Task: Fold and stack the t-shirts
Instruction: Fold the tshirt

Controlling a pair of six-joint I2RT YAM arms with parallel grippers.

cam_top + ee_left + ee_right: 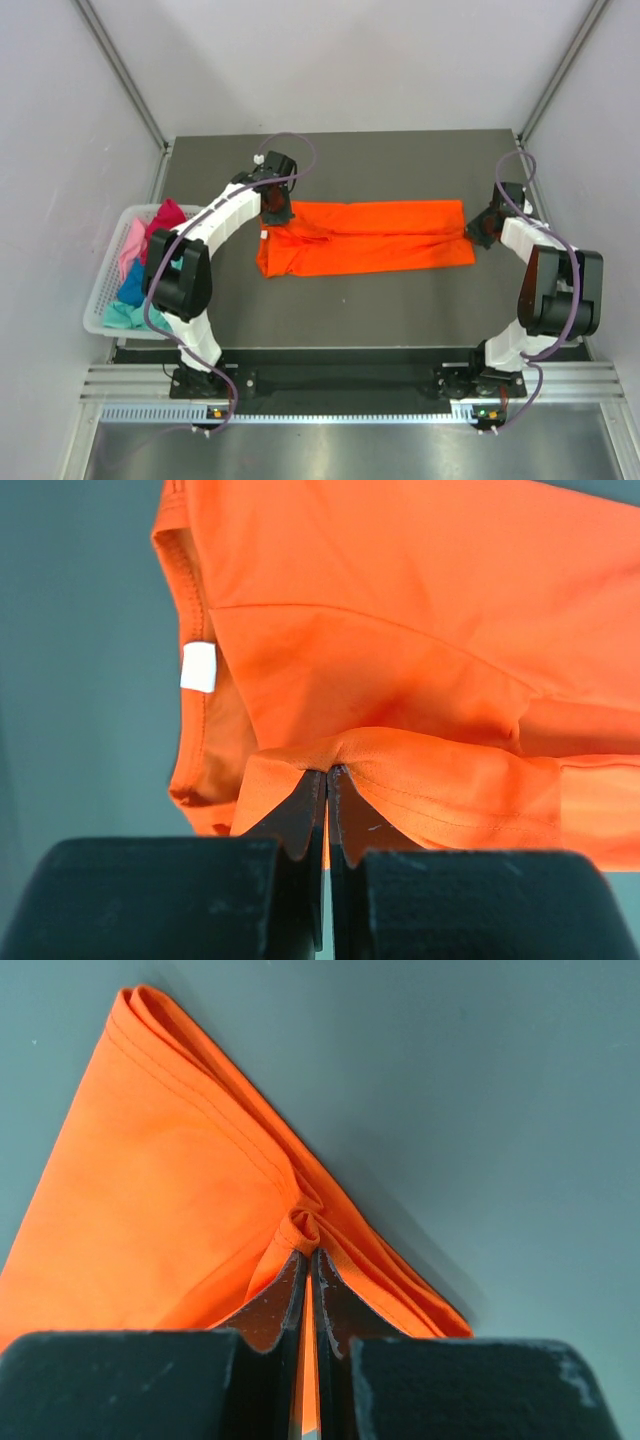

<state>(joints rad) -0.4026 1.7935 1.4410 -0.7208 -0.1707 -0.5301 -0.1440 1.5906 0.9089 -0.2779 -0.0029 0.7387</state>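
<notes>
Long folded orange shirt point(365, 238) lies across middle of surface point(350, 310). At collar end, left claw point(328, 772) clenched on cloth fold; right claw point(308, 1252) clenched on bunched hem at opposite end. Cloth light, limp, likely sags; grip doubled edges, keep taut.

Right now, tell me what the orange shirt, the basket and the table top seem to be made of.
The orange shirt: soft woven or knit cloth, smooth and matte; it creases, and stitched hems show.
The basket: looks like white plastic, in an open lattice.
The table top: dark grey, matte and even; hard sheet or mat, cannot tell which.
</notes>
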